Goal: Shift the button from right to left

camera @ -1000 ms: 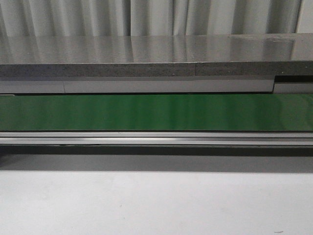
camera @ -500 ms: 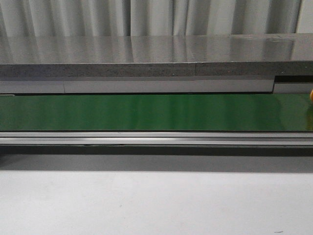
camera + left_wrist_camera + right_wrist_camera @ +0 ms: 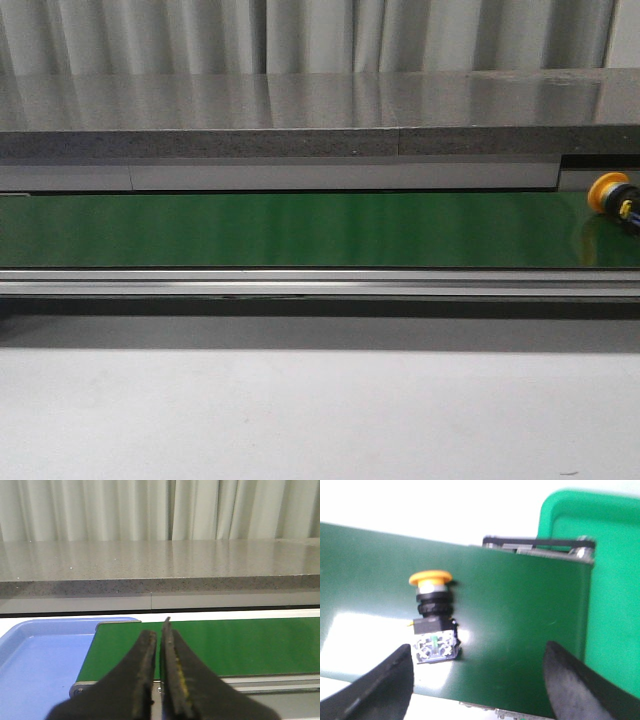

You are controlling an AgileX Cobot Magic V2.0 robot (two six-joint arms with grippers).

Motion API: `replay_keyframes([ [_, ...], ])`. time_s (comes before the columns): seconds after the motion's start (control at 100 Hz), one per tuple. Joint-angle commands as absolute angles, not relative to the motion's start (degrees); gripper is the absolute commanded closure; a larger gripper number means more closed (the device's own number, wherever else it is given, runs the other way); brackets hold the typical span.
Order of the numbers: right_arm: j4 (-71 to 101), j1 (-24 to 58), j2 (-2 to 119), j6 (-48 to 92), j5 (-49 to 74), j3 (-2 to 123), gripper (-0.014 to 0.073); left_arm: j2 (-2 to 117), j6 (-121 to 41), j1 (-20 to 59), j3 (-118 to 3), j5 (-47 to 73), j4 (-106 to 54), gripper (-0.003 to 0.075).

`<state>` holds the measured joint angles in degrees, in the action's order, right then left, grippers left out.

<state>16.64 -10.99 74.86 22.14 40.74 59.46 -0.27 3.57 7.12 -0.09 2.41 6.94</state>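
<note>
Right now the button [image 3: 433, 620] lies on its side on the green belt [image 3: 300, 230], near the belt's right end; in the front view only its yellow head [image 3: 608, 191] and a sliver of black body show at the frame's right edge. The right wrist view gives it whole — yellow cap, black collar, blocky base with a small green mark — with a green tray [image 3: 615, 580] just past the belt's end.

The right gripper [image 3: 479, 680] is spread wide, its two dark fingers [image 3: 390, 680] well apart and holding nothing. The button sits closer to one finger than the other and is clear of both. The left gripper [image 3: 159, 680] has its jaws nearly together with only a thin slit between them, empty, hanging over the belt's left end beside a blue tray [image 3: 45, 655].

My worry is the off-centre line-up: if the jaws close like this, the nearer finger would probably reach the body first and push or roll the button rather than trap it. A round cap lying sideways likely rolls easily. The belt is running, so the button could also drift out from between the fingers before they shut — the front views show it moving left.
</note>
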Motion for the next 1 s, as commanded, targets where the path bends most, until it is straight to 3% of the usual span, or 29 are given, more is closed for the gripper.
replay_keyframes([
  [0.0,18.1,-11.0,68.8,22.9,35.3,59.1,0.0083,-2.4,3.8,7.4,2.3,-2.1,6.9,0.0715],
  [0.32,18.2,-10.7,49.9,23.5,14.7,41.0,0.0083,-2.4,3.8,7.4,2.3,-2.1,6.9,0.0715],
  [0.45,18.2,-6.9,42.8,23.5,8.4,33.9,0.0083,-2.4,3.8,7.4,2.3,-2.1,6.9,0.0715],
  [0.71,19.2,0.7,30.9,23.4,9.0,25.1,0.0084,-2.4,3.8,7.4,2.3,-2.1,6.9,0.0715],
  [0.99,23.1,1.7,21.3,23.4,10.2,20.0,0.0113,-2.4,3.8,7.4,2.3,-2.1,6.9,0.0715],
])
